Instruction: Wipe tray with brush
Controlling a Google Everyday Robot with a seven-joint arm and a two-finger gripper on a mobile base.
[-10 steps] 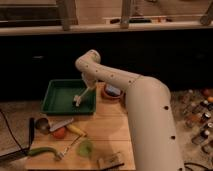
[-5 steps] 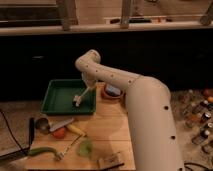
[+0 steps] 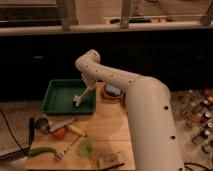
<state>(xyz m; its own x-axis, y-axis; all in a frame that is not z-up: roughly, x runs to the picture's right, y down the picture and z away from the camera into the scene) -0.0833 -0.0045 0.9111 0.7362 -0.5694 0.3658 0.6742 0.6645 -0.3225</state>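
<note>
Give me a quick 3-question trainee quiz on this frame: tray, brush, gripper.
1. True or false: the brush has its bristle end down inside the green tray.
2. Multiple choice: where is the gripper? A) over the tray's right part, at the top of the brush handle B) above the wooden board C) beside the bottles on the right.
3. Fill in: the tray sits at the ____ edge of the board, seen from the camera.

Key: 1 true. 2 A. 3 far.
</note>
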